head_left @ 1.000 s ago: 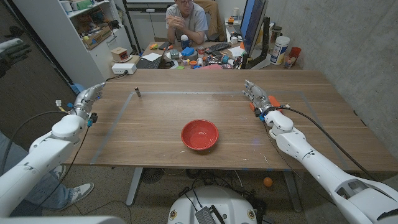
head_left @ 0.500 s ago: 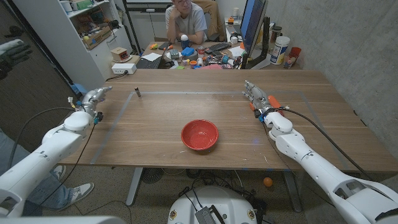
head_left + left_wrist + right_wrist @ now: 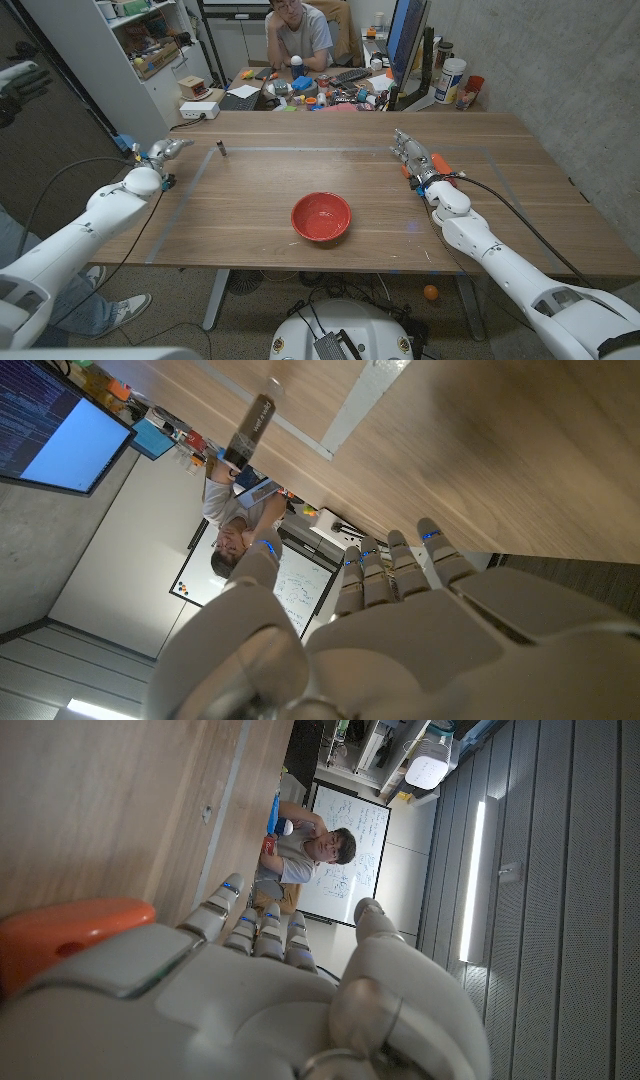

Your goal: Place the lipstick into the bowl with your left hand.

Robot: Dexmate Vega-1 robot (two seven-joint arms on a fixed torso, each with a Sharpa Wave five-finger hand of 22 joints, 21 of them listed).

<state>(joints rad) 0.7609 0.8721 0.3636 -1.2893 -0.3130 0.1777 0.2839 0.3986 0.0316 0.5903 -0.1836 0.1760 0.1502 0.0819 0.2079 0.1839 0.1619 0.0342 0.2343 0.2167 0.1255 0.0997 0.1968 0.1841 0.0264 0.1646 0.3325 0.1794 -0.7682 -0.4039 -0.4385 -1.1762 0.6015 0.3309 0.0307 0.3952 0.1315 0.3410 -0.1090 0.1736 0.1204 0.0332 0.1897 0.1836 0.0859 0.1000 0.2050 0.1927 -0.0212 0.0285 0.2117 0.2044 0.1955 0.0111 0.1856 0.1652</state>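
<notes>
Two hands sit empty in my head view: left hand (image 3: 165, 151) near the table's (image 3: 250, 215) left edge, right hand (image 3: 412, 154) opposite, fingers loosely extended. Lipstick (image 3: 222, 150) stands upright beyond the red bowl (image 3: 321, 216), apart from my left hand. Left wrist view: lipstick (image 3: 250, 430) ahead of my spread fingers (image 3: 400, 565). Right wrist view: fingers (image 3: 250, 925) extended over wood.

The left arm reached in from the lower left of the head view toward the middle left, where the left hand (image 3: 165, 151) sat with fingers extended and slightly apart, holding nothing. The left wrist view showed the same hand (image 3: 400, 610) from behind, fingers straight. The right arm ran from the lower right up to the right hand (image 3: 412, 154) at upper right of centre, fingers apart, empty.
</notes>
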